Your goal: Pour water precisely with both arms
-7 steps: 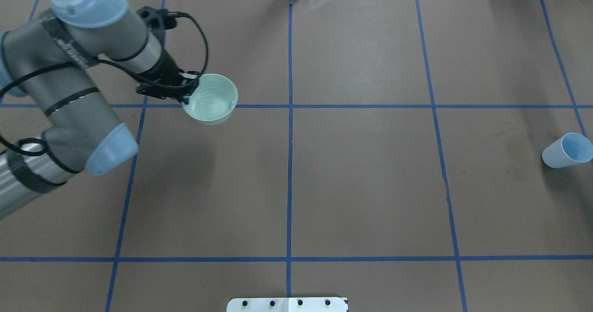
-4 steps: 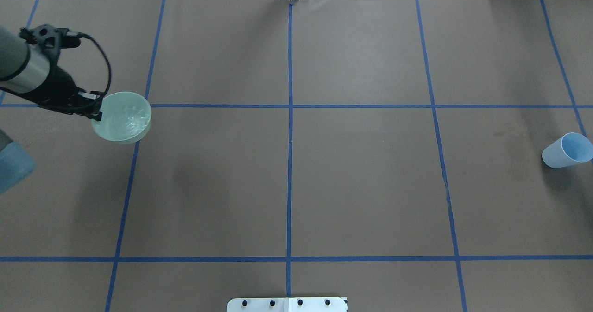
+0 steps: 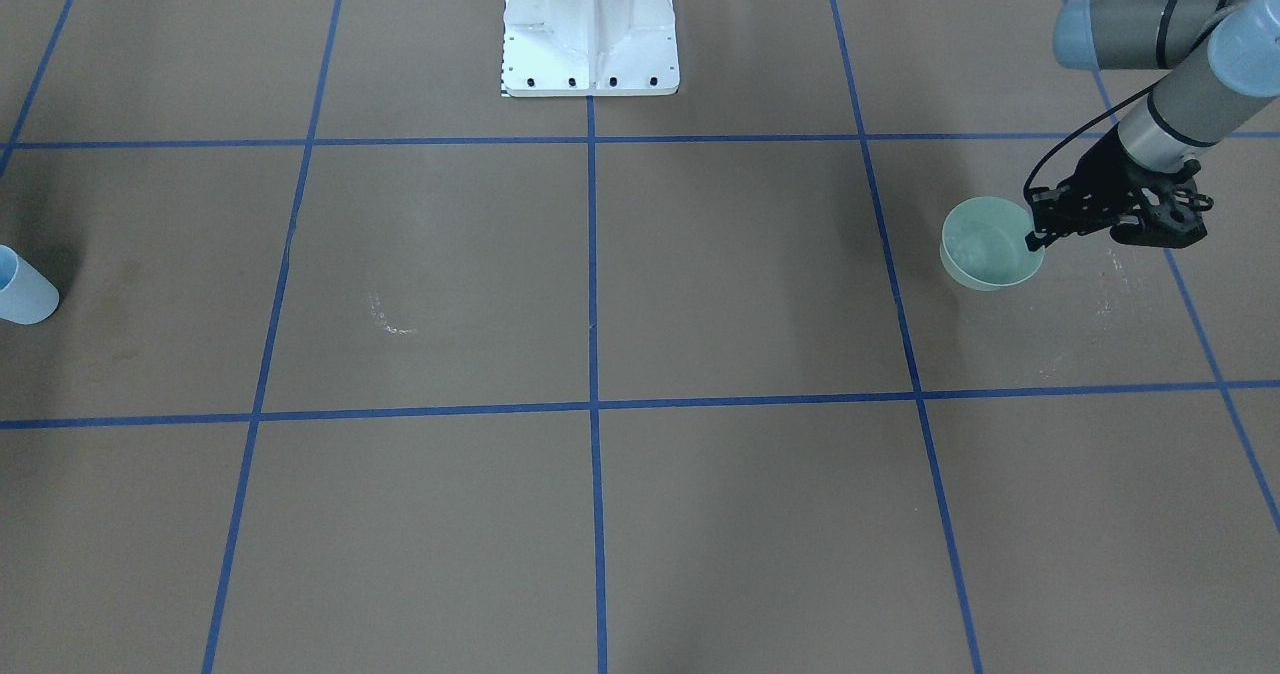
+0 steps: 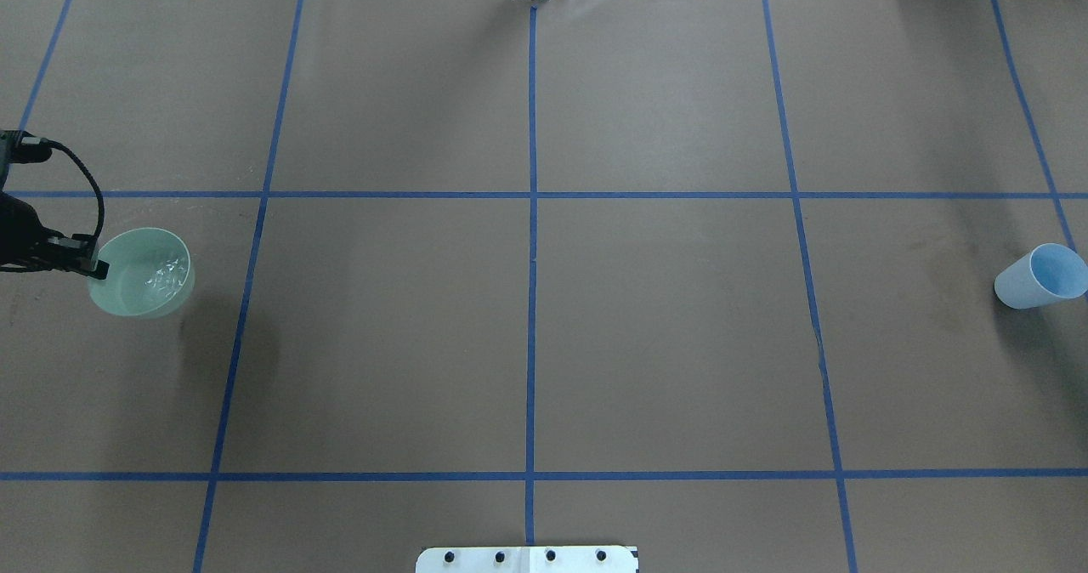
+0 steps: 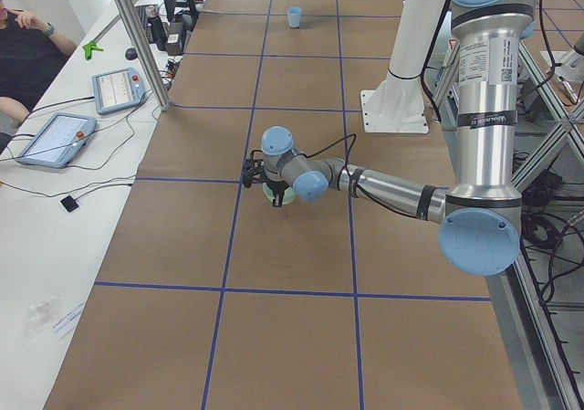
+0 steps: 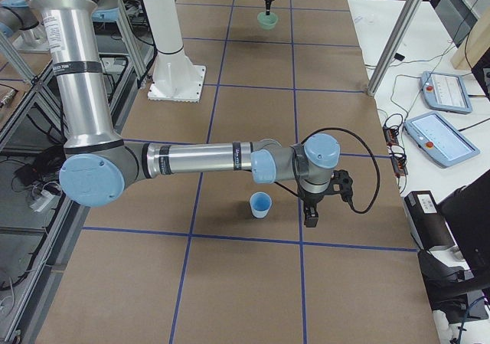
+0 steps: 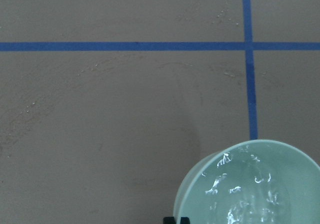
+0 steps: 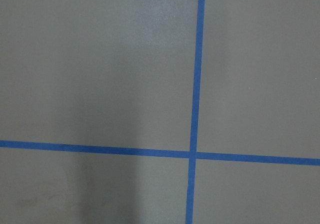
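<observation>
The left end effector (image 4: 95,269) is seen clamped on the rim of a pale green bowl (image 4: 144,312), one finger inside the wall and one outside. The bowl juts out from it toward the middle of the tabletop (image 4: 663,318). The bowl is held level, judged so that nothing spills over the low rim; it hangs above the tabletop. Inside the bowl, just beyond the fingers, the water (image 7: 240,194) is shown only as white glints and faint ripples over the green bottom, clear and colourless. The right end effector (image 6: 311,215) is caught by the side view alone, so whether it is apart or together cannot be told. A pale blue cup (image 6: 261,204) stands upright just beside it, ungripped, well apart from the left end effector.
</observation>
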